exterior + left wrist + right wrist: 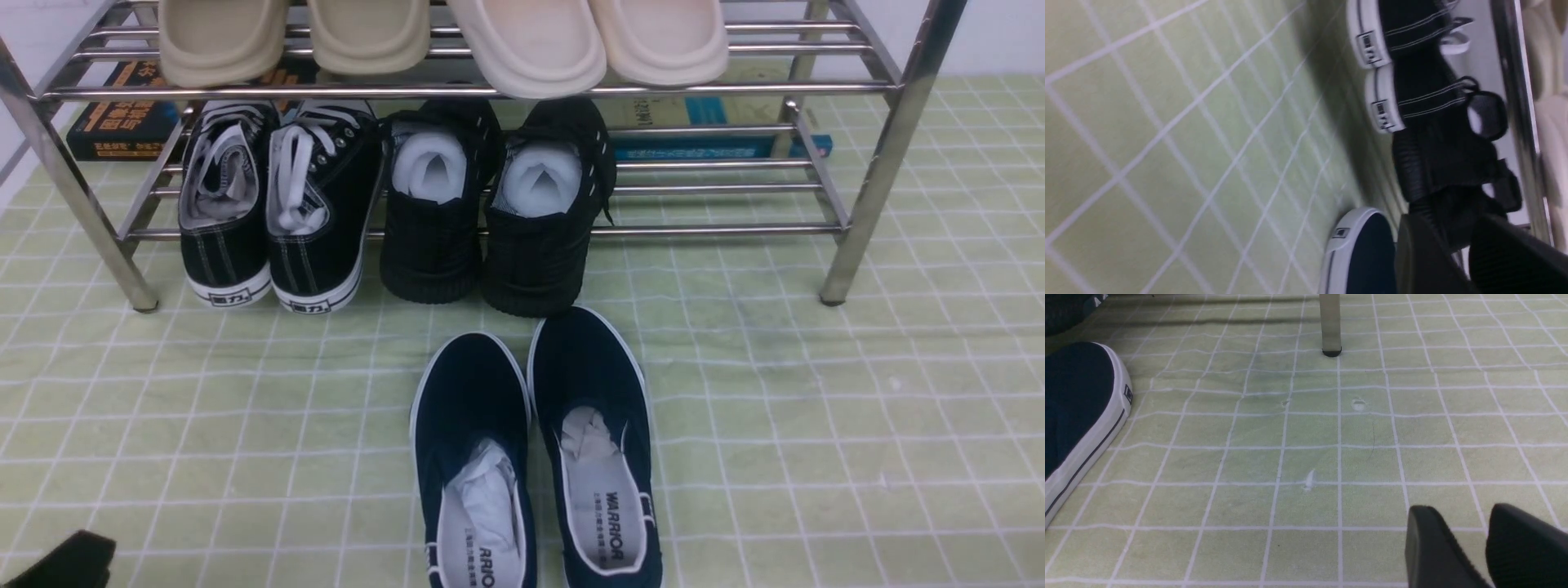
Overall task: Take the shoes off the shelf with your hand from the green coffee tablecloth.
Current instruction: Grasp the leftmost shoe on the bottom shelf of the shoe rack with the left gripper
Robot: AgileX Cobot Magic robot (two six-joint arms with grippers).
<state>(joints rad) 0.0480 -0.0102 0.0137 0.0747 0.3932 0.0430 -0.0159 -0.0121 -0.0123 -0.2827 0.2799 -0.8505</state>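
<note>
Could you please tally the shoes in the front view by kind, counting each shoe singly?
Black canvas lace-up sneakers with white laces: 2
All-black sneakers stuffed with white paper: 2
Navy laceless slip-ons with white edging: 2
Beige clogs, partly cut off by the picture's top edge: 2
Cream-white clogs, likewise cut off: 2
Total: 10

"WARRIOR" was read on the insole (608, 518) of the right navy slip-on (592, 441); "RRIO" was read on the left slip-on's insole (482, 539).
</note>
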